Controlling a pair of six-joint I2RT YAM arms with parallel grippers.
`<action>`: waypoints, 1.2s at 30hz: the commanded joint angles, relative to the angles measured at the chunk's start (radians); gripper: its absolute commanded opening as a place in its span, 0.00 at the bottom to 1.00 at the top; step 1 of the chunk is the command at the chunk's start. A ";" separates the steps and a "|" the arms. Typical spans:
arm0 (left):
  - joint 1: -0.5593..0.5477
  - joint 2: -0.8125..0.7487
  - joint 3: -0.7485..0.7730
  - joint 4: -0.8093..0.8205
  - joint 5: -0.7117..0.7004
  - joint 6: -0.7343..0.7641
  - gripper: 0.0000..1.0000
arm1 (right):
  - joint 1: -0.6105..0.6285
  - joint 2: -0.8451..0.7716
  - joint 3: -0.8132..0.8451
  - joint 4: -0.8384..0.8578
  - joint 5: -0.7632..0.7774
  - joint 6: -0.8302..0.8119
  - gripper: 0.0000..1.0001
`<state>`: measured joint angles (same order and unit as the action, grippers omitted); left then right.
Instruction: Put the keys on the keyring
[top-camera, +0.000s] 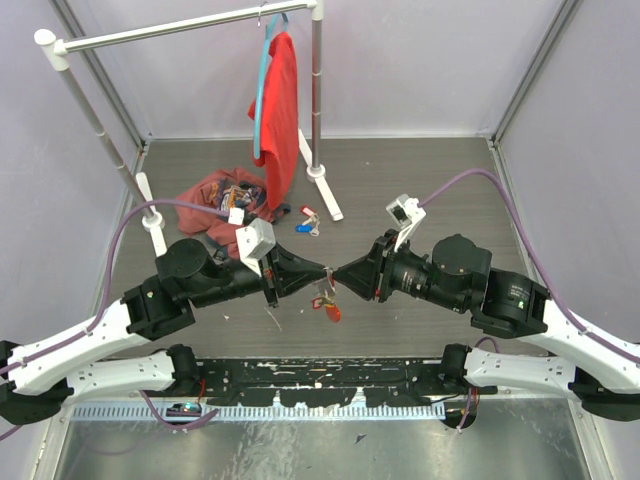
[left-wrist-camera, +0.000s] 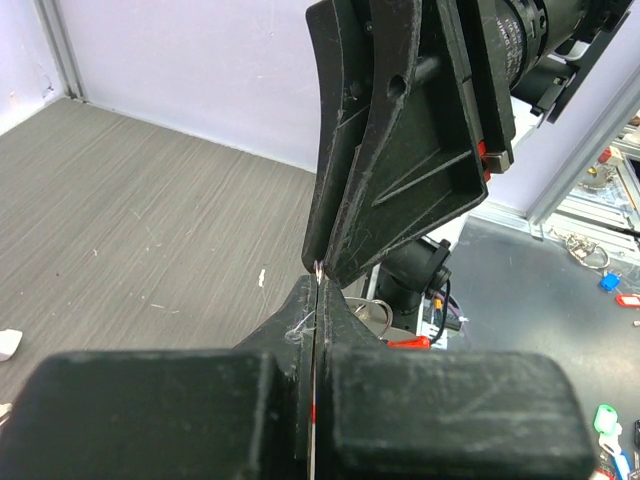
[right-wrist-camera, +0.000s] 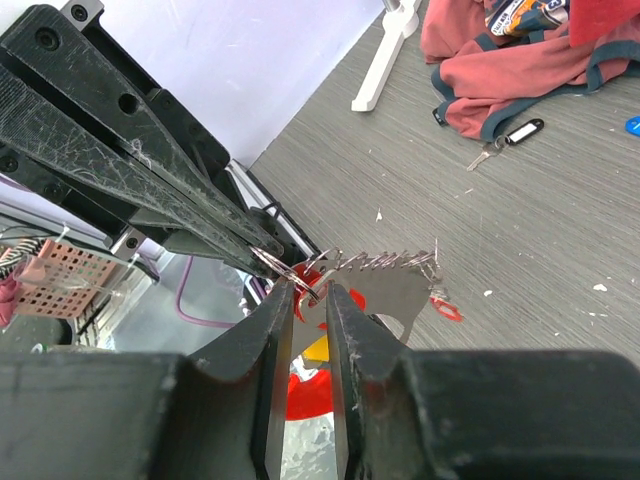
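My left gripper (top-camera: 322, 270) and right gripper (top-camera: 340, 272) meet tip to tip above the table's middle. In the left wrist view the left gripper (left-wrist-camera: 318, 275) is shut on a thin silver wire of the keyring (left-wrist-camera: 318, 268). In the right wrist view the keyring (right-wrist-camera: 285, 268) runs from the left fingers (right-wrist-camera: 150, 180) into the right gripper (right-wrist-camera: 310, 292). The right jaws are still part open around the head of a flat silver key (right-wrist-camera: 392, 288) with a jagged top edge. Red tag (right-wrist-camera: 322, 392) and yellow tag (right-wrist-camera: 318, 348) hang beneath, as in the top view (top-camera: 326, 302).
Loose keys with blue (top-camera: 303, 227) and red (top-camera: 307, 211) tags lie on the table behind the grippers; one with a black tag (right-wrist-camera: 520, 131) lies near a red garment heap (top-camera: 222, 192). A white rack (top-camera: 318, 100) holds a red shirt on a blue hanger (top-camera: 262, 90).
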<state>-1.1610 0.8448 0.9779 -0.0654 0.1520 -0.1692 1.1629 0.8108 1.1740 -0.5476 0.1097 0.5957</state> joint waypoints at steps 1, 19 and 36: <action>-0.003 -0.015 -0.006 0.072 0.018 -0.012 0.00 | 0.000 -0.019 -0.003 0.082 -0.023 -0.022 0.26; -0.002 -0.022 -0.010 0.074 0.011 -0.011 0.00 | 0.000 -0.025 0.003 0.061 -0.023 -0.029 0.03; -0.002 -0.015 -0.007 0.089 0.030 -0.002 0.00 | 0.000 -0.035 0.019 0.000 0.017 -0.024 0.02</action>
<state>-1.1614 0.8425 0.9760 -0.0578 0.1642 -0.1696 1.1629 0.7834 1.1629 -0.5537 0.0898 0.5785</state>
